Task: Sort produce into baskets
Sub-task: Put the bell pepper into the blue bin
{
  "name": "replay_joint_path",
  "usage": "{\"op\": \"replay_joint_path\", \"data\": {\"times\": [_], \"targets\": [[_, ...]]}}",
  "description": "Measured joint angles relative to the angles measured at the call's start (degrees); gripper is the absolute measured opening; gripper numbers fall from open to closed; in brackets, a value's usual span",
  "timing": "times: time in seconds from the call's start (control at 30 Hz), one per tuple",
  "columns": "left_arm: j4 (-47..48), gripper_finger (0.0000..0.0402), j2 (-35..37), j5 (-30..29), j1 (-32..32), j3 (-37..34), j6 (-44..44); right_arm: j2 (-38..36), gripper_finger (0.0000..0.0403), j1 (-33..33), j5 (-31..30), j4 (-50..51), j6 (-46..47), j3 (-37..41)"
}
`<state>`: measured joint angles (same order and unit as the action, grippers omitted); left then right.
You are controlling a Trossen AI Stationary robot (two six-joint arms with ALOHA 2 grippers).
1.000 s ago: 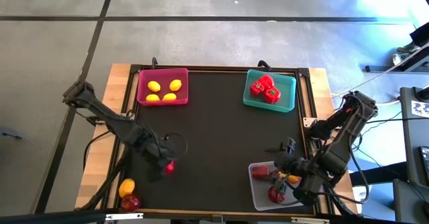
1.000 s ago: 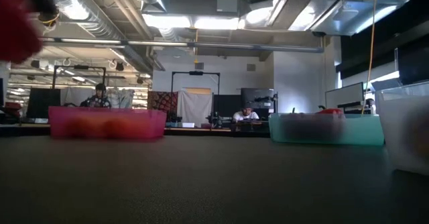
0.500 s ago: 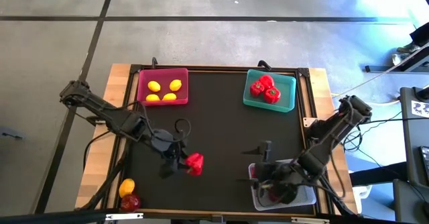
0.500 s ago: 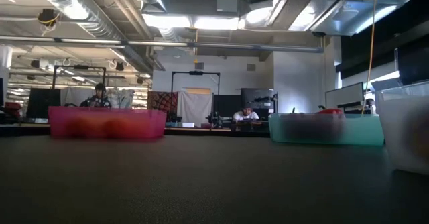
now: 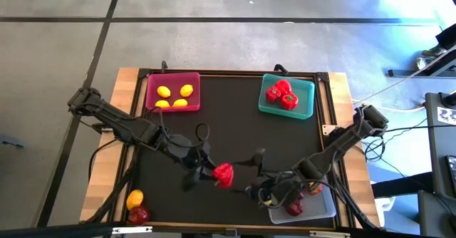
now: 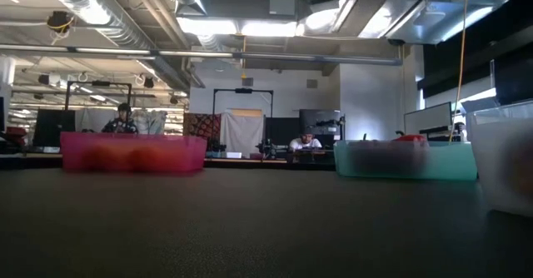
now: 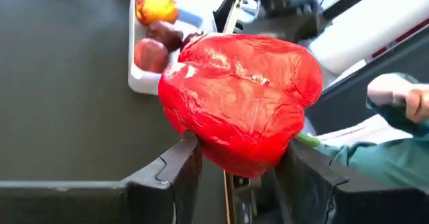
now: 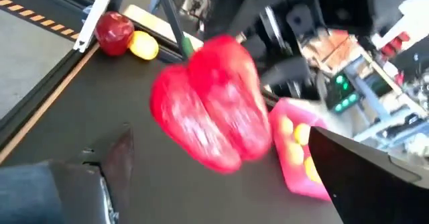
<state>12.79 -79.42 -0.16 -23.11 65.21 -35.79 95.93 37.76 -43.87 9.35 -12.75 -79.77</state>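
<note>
My left gripper (image 5: 214, 175) is shut on a bright red pepper (image 5: 224, 174) over the middle of the black mat, near its front edge. My right gripper (image 5: 251, 174) is open just to the pepper's right. In the right wrist view (image 8: 221, 137) its fingers stand wide apart with the pepper (image 8: 211, 103) ahead of them, not touching. The pink basket (image 5: 151, 90) at the far left holds lemons. The teal basket (image 5: 308, 99) at the far right holds red peppers. The clear basket (image 5: 324, 208) at the near right holds apples and an orange-and-red fruit. My left gripper pinches the pepper's body between its two fingers, low on its two sides (image 7: 201, 143). The fingers come about level from the table's left. The pepper is lifted clear of the mat, and its green stem (image 7: 310, 141) points sideways.
An orange-yellow fruit and a dark red apple (image 5: 139, 214) lie at the near left corner, just inside the mat's edge. The two arms nearly meet over the near middle. The mat between the pink and teal baskets is bare.
My left gripper has carried the pepper from the near left toward the table's right, to the near middle, clear of the mat. My right gripper has left the clear basket and gone toward the table's left, up to the pepper.
</note>
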Motion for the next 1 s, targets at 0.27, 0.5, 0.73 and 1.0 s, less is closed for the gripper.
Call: {"op": "replay_joint_path", "data": {"times": [0.27,0.5,0.73,1.0], "targets": [[-6.2,0.0170,-2.2,-0.3,1.0,0.0,0.0,2.5,0.0357,-1.5,3.3,-6.4,-7.1,0.0],[-6.7,0.0171,-2.3,-0.4,2.2,0.0,0.2,3.4,0.0278,-1.5,1.7,-11.6,-8.7,0.0],[-7.7,0.0177,-2.3,-0.4,2.4,-0.1,1.2,3.3,0.0170,-2.2,1.4,-10.4,-8.9,-0.1],[-7.1,0.0255,-2.0,-1.2,2.5,-0.1,1.3,3.3,0.0179,-2.2,1.8,-10.1,-8.9,-0.1]]}}
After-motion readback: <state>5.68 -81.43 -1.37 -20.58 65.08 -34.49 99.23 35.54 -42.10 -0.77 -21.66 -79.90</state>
